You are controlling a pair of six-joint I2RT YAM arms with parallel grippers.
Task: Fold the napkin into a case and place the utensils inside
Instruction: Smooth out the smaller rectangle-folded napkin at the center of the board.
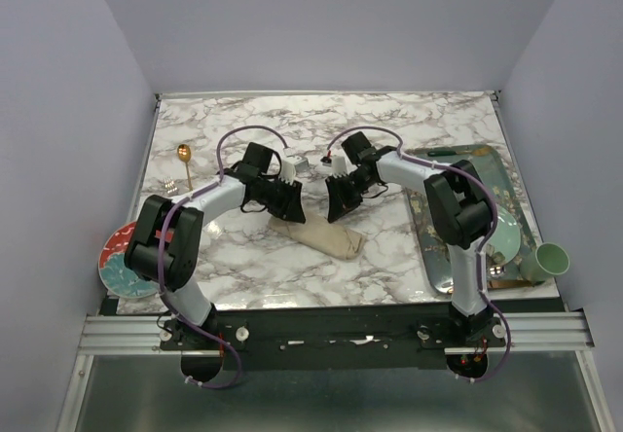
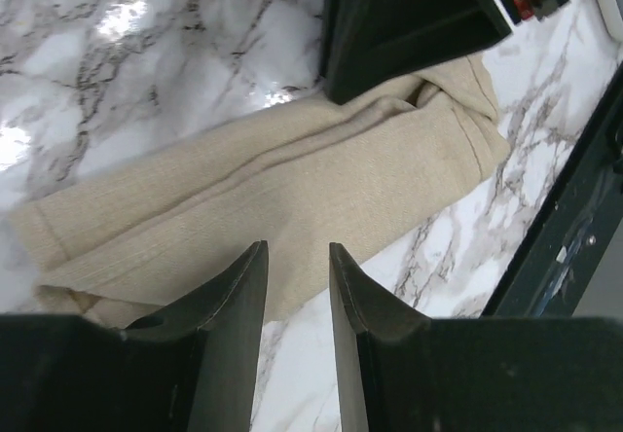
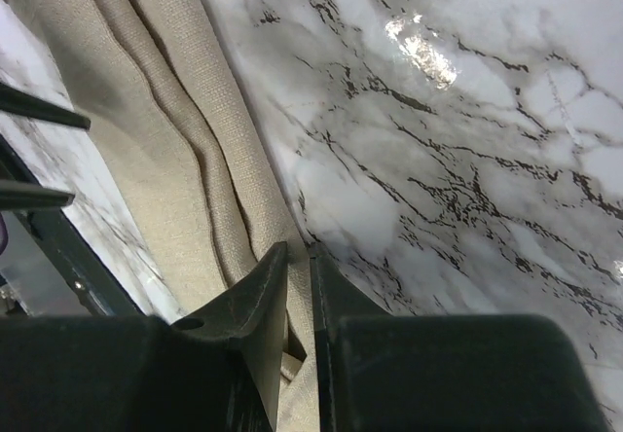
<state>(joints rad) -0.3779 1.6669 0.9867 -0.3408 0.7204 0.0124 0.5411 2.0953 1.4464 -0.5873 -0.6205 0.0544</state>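
The beige napkin lies folded into a narrow oblong case at the table's middle. My left gripper hovers over its left end; in the left wrist view its jaws stand apart, empty, above the cloth. My right gripper is at the cloth's far edge. In the right wrist view its jaws are nearly closed with the napkin's edge between them. The gold spoon lies at the far left, with a small thin piece, perhaps the fork, just below it.
A patterned tray with plates lies at the right, with a green cup by its right edge. A red and teal plate sits at the table's near left corner. Grey walls surround the table.
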